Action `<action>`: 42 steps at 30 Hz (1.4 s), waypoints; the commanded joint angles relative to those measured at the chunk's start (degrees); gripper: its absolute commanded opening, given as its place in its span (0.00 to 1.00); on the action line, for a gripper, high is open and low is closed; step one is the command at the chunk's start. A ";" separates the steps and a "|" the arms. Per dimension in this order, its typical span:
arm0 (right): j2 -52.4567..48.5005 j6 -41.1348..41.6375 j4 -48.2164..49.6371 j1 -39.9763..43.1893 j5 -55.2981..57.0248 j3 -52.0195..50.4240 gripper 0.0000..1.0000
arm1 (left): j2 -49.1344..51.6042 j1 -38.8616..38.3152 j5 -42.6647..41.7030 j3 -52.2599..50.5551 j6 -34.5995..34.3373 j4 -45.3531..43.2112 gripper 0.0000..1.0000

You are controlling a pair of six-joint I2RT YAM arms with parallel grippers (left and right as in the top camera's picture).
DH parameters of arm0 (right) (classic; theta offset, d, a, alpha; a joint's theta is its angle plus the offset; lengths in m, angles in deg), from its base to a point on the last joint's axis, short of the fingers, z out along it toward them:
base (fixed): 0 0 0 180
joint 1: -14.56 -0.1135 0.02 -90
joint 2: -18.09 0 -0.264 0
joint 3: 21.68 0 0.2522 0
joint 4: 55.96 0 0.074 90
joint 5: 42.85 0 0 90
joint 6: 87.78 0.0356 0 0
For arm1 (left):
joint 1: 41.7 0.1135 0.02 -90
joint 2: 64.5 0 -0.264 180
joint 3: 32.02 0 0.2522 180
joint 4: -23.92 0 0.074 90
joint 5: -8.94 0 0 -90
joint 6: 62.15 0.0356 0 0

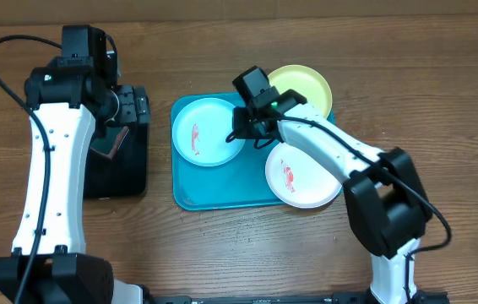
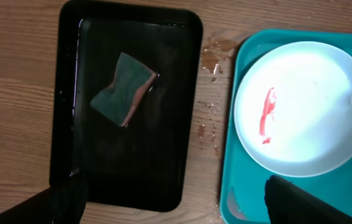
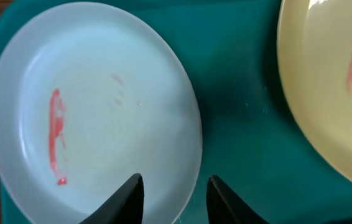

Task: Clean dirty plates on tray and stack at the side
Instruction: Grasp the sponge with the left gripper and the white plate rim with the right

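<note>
The turquoise tray holds the light blue plate with a red smear. The yellow-green plate lies at its back right, and the white plate, smeared red, overlaps its right rim. My right gripper is closing. In the right wrist view its fingers straddle the light blue plate's right rim, one over the plate, one over the tray. The yellow-green plate shows a red smear. My left gripper is open and empty above the black tray; its fingers are spread wide.
A black tray stands left of the turquoise tray, with a green and pink sponge lying in it. Water drops wet the wooden table between the two trays. The light blue plate also shows in the left wrist view.
</note>
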 commanded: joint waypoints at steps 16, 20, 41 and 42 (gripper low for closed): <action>-5.05 3.26 5.05 -0.07 3.96 -0.52 0.11 | 1.55 1.90 4.96 0.81 -1.62 -1.38 0.92; -5.05 3.43 5.38 -0.09 3.93 -1.31 0.05 | 3.34 2.01 5.16 -0.04 -1.14 -1.38 0.92; -5.05 3.34 5.14 -0.09 3.96 -2.10 0.04 | 22.29 6.45 3.96 -0.13 24.35 -6.03 0.62; -5.05 3.34 5.16 -0.09 3.96 -2.14 0.04 | 22.47 6.80 3.63 -0.13 24.35 -6.49 0.62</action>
